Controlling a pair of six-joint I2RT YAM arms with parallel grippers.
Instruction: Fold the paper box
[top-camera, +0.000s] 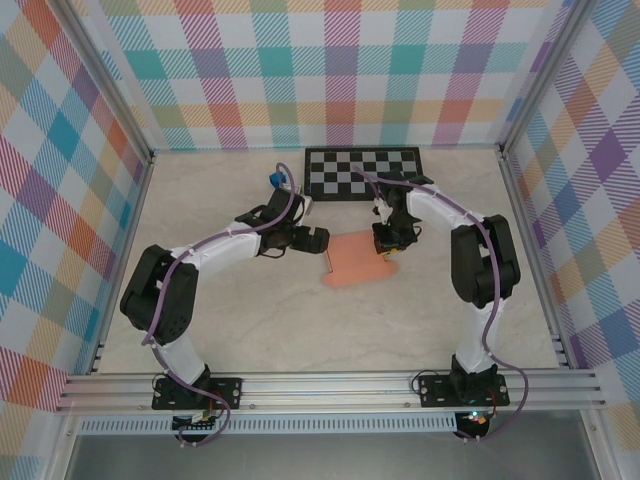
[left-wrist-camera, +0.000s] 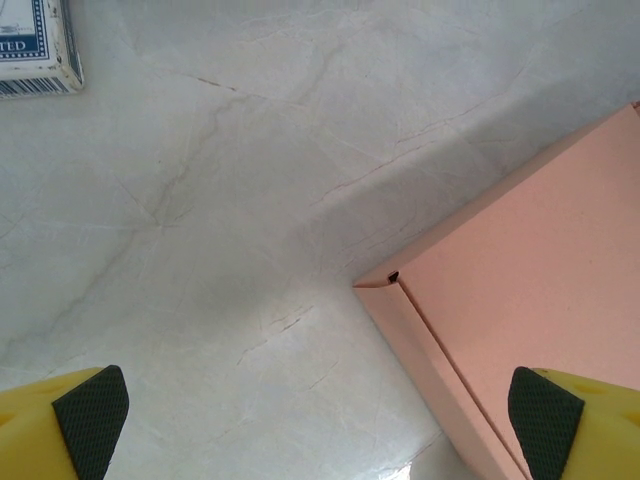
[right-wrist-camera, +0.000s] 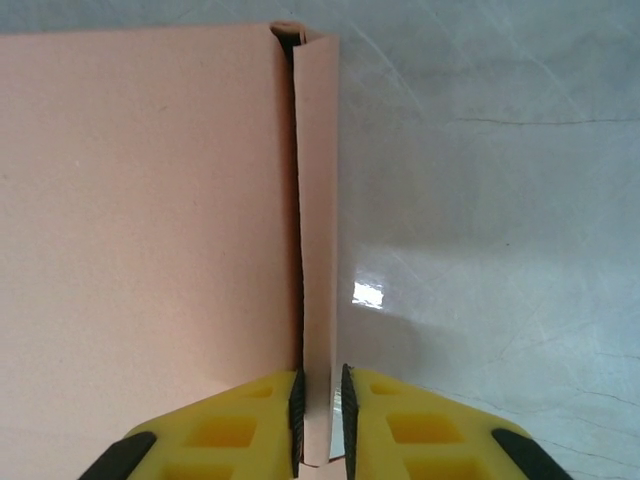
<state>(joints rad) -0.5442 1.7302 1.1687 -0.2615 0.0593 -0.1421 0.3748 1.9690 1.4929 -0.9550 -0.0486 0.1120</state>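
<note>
- While the right gripper was closing on it, the paper box, a flat salmon-orange sheet of thin cardboard, lay near the middle of the pale marbled table, between the two arms.
- Seen from the right wrist, the yellow fingers were drawn together on a narrow upright flap along the edge of the box's wide panel, with a black pad on each side of the flap.
- From above, the right gripper sat at the sheet's far right corner, pointing down at it.
- The left gripper hung just beside the sheet's far left corner, its fingers spread fully apart and holding nothing.
- In the left wrist view, the left gripper straddled that corner: one black pad was over bare table, the other over the paper box, whose near edge carried a thin folded strip.
- A small blue-and-white card pack lay well apart from the box at the upper left of that view.
- A black-and-white chequered board lay flat at the table's far side, and a small blue object stood near its left end.
</note>
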